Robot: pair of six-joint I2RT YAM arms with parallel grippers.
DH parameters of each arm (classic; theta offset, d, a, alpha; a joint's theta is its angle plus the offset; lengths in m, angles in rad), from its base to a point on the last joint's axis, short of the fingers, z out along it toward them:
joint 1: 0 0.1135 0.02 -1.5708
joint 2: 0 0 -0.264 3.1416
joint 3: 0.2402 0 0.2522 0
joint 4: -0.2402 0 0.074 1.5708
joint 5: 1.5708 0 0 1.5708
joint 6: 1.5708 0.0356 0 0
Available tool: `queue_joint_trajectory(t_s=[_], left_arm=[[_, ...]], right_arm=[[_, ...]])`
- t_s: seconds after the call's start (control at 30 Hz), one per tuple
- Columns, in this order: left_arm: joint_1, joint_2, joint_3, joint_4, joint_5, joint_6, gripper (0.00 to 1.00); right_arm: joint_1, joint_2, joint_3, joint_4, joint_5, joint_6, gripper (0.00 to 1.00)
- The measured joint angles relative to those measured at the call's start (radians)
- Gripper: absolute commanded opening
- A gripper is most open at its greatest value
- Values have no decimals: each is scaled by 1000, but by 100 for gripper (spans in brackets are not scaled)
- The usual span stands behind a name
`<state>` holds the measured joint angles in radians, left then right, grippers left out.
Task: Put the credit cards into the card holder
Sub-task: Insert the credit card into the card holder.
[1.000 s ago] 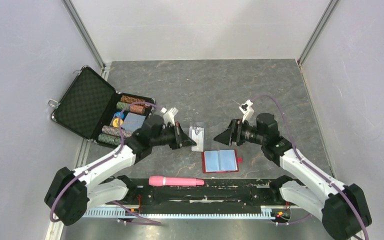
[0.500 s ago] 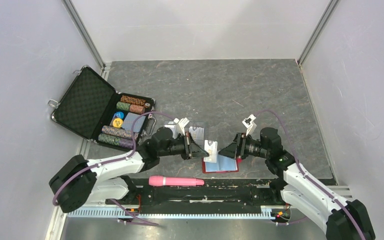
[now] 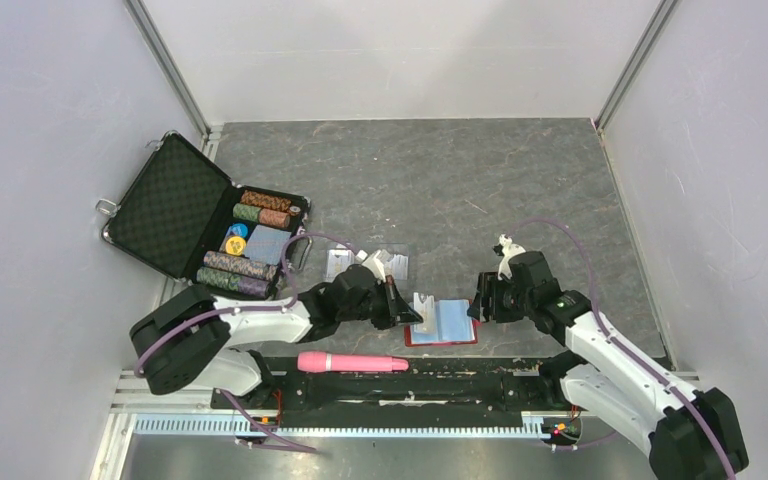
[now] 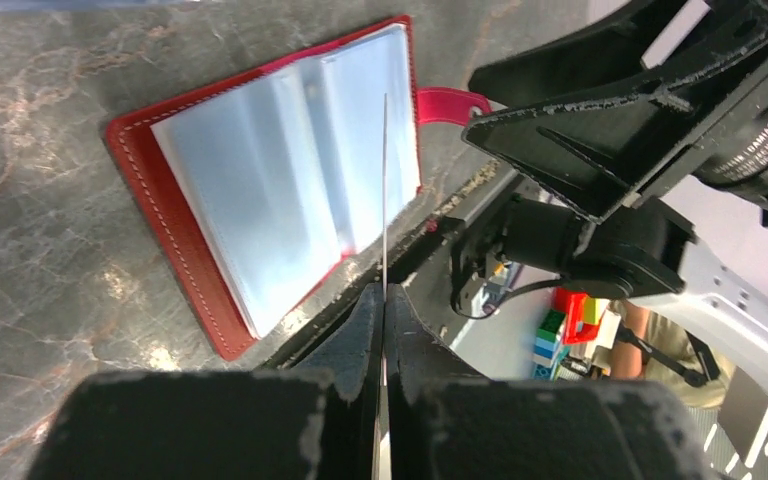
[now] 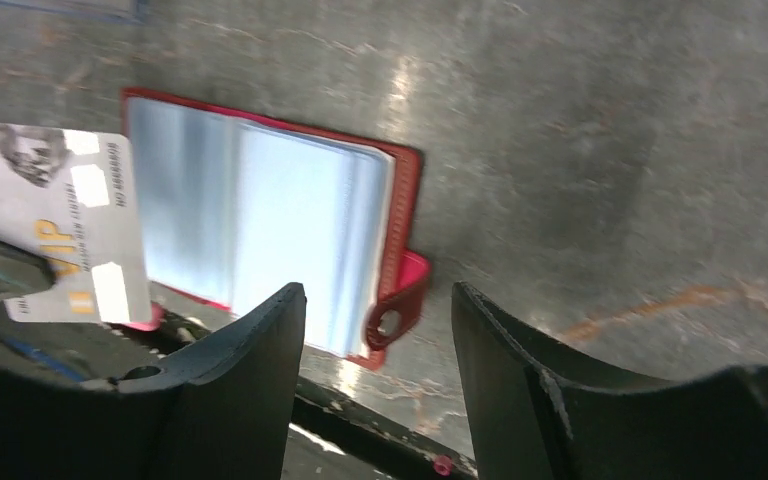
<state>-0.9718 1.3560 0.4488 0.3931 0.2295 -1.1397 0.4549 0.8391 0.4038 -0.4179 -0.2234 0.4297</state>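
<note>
The red card holder (image 3: pixel 441 323) lies open near the table's front edge, pale blue pockets up. It also shows in the left wrist view (image 4: pixel 160 190) and the right wrist view (image 5: pixel 290 220). My left gripper (image 3: pixel 407 313) is shut on a credit card (image 3: pixel 423 304), held on edge over the holder's left side. The card shows edge-on in the left wrist view (image 4: pixel 384 180) and as a pale card with gold "VIP" print in the right wrist view (image 5: pixel 70 235). My right gripper (image 3: pixel 479 300) is open and empty, its fingers (image 5: pixel 260 340) either side of the holder's snap tab (image 5: pixel 400 300).
A clear plastic hinged case (image 3: pixel 395 262) lies open behind the holder. An open black briefcase (image 3: pixel 175 205) with poker chips and a grey-blue rectangle stands at the left. A pink cylinder (image 3: pixel 352 362) lies on the base rail in front.
My left gripper has carried the card from the clear case down and right to the card holder. My right gripper has moved down to the holder's right edge.
</note>
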Motion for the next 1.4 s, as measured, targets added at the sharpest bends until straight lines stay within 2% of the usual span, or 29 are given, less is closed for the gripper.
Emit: queue_joint_trajectory(t_s=[0.2,0.43,0.8,1.1,1.4], left_arm=[[-14,85,65,-65,-44,0,2],[-26,184,103,-78,-48,1,2],[-40,247,112,1,-45,-14,2],[-49,263,113,35,-45,-28,2],[-54,298,101,143,-48,-93,2]], right_arm=[[0,26,0,-70,72,-40,49],[0,33,-33,-58,55,-41,36],[-1,33,-65,-38,25,-29,0],[-1,28,-72,-31,18,-28,0],[-1,18,-76,-31,17,-28,0]])
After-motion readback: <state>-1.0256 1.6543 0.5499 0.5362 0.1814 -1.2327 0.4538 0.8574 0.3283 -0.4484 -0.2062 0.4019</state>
